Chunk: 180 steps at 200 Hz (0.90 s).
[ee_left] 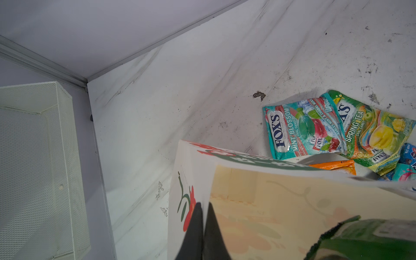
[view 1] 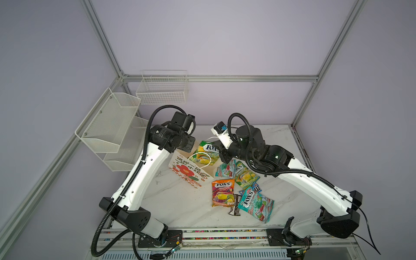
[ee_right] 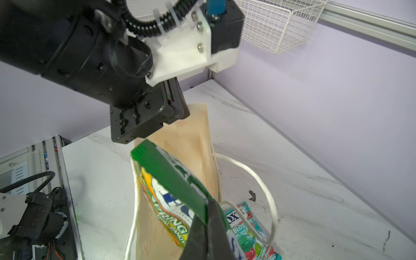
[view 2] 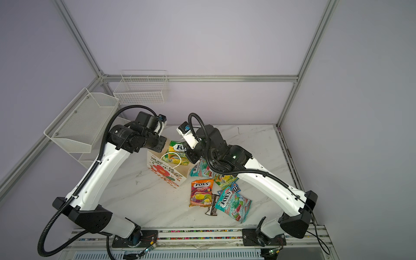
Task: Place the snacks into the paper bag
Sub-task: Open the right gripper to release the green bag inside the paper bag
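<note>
The right end effector (ee_right: 206, 227) is clenched on the dark green top seal of a green-yellow FOX'S packet (ee_right: 166, 186), its two black fingers pressed together at the bottom of the right wrist view. The packet hangs tilted over the open mouth of the paper bag (ee_right: 193, 135), whose cream lining shows behind it. A white cord handle (ee_right: 258, 180) loops just beside the fingers. In both top views the held packet (view 1: 206, 153) sits at the centre of the frame, over the far side of the bag's mouth.

The left end effector (ee_left: 203, 225) is clamped too, pinching the bag's rim at the bottom of the left wrist view, with the printed white outside on one side of the fingers and the cream lining on the other. The bag (view 2: 164, 171) stands upright between the two arms, its red flower face turned toward the lower left.

To the right of the bag, the other snacks lie flat on the white marbled surface (view 1: 180, 202). A teal-red packet (view 1: 224, 170) overlaps the edge of a second green-yellow packet (view 1: 244, 176), both partly under the right arm. Below them lies an orange-pink packet (view 1: 222, 192), with a dark-brown wrapper (view 1: 235, 207) just beside it. Then comes a second teal-red packet (view 1: 256, 203), with a small blue m&m's packet (view 1: 256, 187) above it.

Three white wire baskets (view 1: 162, 90) hang on the walls at the upper left.
</note>
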Tool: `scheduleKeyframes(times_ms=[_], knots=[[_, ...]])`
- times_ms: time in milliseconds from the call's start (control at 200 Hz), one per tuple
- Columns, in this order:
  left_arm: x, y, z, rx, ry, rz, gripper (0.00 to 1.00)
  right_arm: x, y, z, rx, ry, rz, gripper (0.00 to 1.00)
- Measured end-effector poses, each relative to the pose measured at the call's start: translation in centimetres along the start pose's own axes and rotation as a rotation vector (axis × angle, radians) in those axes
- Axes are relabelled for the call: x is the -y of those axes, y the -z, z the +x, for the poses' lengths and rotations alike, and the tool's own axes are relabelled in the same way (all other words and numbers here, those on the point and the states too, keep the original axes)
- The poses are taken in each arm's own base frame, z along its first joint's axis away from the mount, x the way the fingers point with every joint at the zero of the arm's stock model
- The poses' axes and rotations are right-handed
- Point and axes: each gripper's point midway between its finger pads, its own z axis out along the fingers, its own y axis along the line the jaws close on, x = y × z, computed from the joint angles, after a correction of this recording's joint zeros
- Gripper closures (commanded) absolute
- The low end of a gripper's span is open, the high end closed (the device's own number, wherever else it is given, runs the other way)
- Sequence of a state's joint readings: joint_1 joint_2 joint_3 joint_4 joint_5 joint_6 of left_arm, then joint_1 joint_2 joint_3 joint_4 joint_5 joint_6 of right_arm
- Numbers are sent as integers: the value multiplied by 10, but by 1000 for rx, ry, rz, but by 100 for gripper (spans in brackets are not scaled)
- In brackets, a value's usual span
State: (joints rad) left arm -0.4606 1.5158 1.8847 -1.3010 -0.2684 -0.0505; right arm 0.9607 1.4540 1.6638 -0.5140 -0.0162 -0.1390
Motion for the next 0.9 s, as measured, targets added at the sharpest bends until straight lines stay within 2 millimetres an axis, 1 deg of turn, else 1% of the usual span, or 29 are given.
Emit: scheduleKeyframes(times_ms=[5, 10, 15, 35, 40, 70, 135, 175, 250, 350, 445, 595, 650, 720, 900], knots=[[0, 0, 0, 0, 0, 0, 100, 0, 0, 0, 0, 0, 0, 94], [0, 0, 0, 0, 0, 0, 100, 0, 0, 0, 0, 0, -1, 91], [0, 0, 0, 0, 0, 0, 100, -1, 0, 0, 0, 0, -2, 91], [0, 0, 0, 0, 0, 0, 100, -1, 0, 0, 0, 0, -5, 83], [0, 0, 0, 0, 0, 0, 100, -1, 0, 0, 0, 0, -6, 83], [0, 0, 0, 0, 0, 0, 100, -2, 0, 0, 0, 0, -12, 75], [0, 0, 0, 0, 0, 0, 100, -5, 0, -2, 6, 1, -25, 67], [0, 0, 0, 0, 0, 0, 100, -6, 0, -3, 11, 1, -31, 64], [0, 0, 0, 1, 0, 0, 100, -9, 0, -4, 18, -2, -43, 61], [0, -1, 2, -8, -3, 0, 100, -10, 1, -5, 28, -2, -52, 62], [1, -2, 2, -9, -3, -1, 100, -10, 5, -6, 35, -2, -52, 62], [0, -3, 2, -11, -4, -5, 100, -8, 12, -9, 55, -5, -43, 59], [0, -3, 2, -12, -4, -6, 100, -6, 16, -10, 67, -10, -29, 55], [0, -4, 2, -13, -5, -8, 100, -3, 21, -8, 74, -23, -16, 47], [0, -4, 2, -15, -5, -8, 100, 11, 38, -8, 106, -50, 66, 36]])
